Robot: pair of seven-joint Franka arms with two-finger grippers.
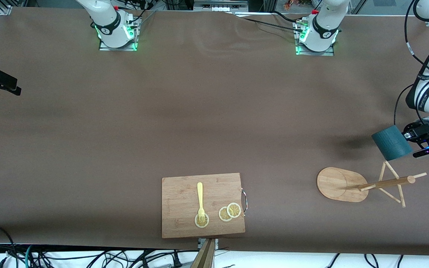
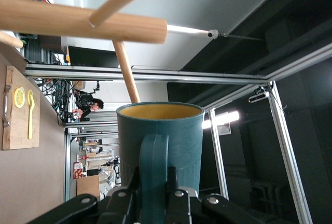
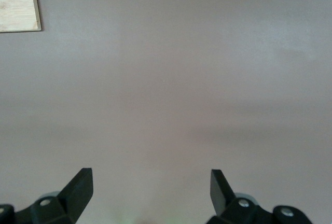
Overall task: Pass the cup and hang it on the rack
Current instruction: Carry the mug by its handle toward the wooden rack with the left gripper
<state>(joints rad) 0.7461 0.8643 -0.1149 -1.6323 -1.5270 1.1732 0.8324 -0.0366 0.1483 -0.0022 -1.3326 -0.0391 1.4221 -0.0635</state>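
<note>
Beside the rack's (image 1: 380, 183) top pegs, our left gripper (image 1: 413, 137) is clamped on the cup's (image 1: 391, 142) handle, the cup lying sideways in the air. Our right gripper (image 3: 150, 187) waits, fingers apart, above bare table (image 1: 162, 119).

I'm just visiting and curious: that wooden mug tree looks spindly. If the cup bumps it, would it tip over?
Probably it would rock rather than fall: the rack has a broad oval base. Its pegs look thin, so a hard knock might bend or snap one. The left gripper holds the cup by its handle, close to the pegs, so contact seems likely.
</note>
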